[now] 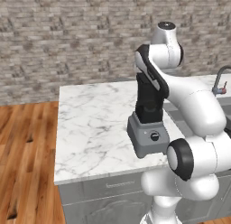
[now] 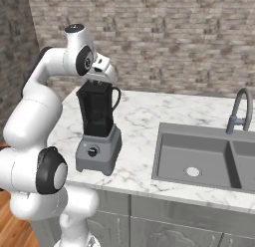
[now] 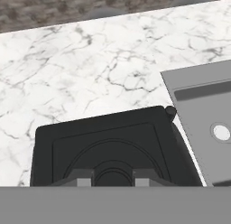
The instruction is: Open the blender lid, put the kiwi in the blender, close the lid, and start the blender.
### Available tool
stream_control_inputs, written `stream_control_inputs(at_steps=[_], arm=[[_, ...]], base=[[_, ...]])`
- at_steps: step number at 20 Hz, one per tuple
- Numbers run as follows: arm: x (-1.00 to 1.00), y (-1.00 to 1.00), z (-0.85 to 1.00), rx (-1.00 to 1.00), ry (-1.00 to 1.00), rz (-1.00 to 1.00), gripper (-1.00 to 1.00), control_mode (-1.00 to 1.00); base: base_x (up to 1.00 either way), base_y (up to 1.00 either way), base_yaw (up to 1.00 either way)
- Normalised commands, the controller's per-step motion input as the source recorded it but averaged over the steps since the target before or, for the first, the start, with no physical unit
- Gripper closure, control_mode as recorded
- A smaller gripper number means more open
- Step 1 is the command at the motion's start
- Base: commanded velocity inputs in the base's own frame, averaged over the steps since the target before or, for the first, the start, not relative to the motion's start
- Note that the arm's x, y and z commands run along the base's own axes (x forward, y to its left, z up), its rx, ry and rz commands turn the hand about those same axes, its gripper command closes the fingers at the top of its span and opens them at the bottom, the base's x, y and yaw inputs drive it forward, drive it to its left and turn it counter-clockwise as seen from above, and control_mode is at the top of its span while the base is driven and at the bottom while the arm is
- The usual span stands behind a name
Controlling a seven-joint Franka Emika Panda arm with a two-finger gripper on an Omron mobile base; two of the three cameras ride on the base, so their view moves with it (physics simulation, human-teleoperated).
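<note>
While closed fingers (image 3: 106,177) hover above: one blender (image 2: 98,136), one lid (image 3: 108,146).

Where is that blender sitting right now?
The grey-based blender with its tall black jar stands near the front edge of the white marble counter, left of the grey sink, directly beneath the robot's pincer.

the blender (image 2: 98,136) has a grey base, dark knob and black jar. the counter (image 1: 94,123) is white marble with grey veins; the sink (image 2: 199,159) grey; the wall (image 2: 174,37) mottled brown-grey brick.
</note>
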Motion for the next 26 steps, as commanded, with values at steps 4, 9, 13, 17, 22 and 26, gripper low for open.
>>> stream_control_inputs(at_steps=[4, 9, 13, 17, 22, 26], arm=[[0.00, 0.05, -0.79, -0.10, 0.07, 0.00, 1.00, -1.00], [-0.01, 0.00, -0.40, -0.01, 0.01, 0.00, -1.00, -1.00], [0.00, 0.00, -0.19, 0.00, -0.02, 0.00, -1.00, -1.00], [0.00, 0.00, 0.01, 0.00, -0.02, 0.00, -1.00, -1.00], [-0.04, 0.00, 0.26, 0.00, -0.05, 0.00, -1.00, -1.00], [-0.50, 0.00, 0.16, 0.00, -0.13, 0.00, -1.00, -1.00]], base=[[0.00, 0.00, 0.00], [0.00, 0.00, 0.00], [0.00, 0.00, 0.00], [0.00, 0.00, 0.00], [0.00, 0.00, 0.00], [0.00, 0.00, 0.00]])
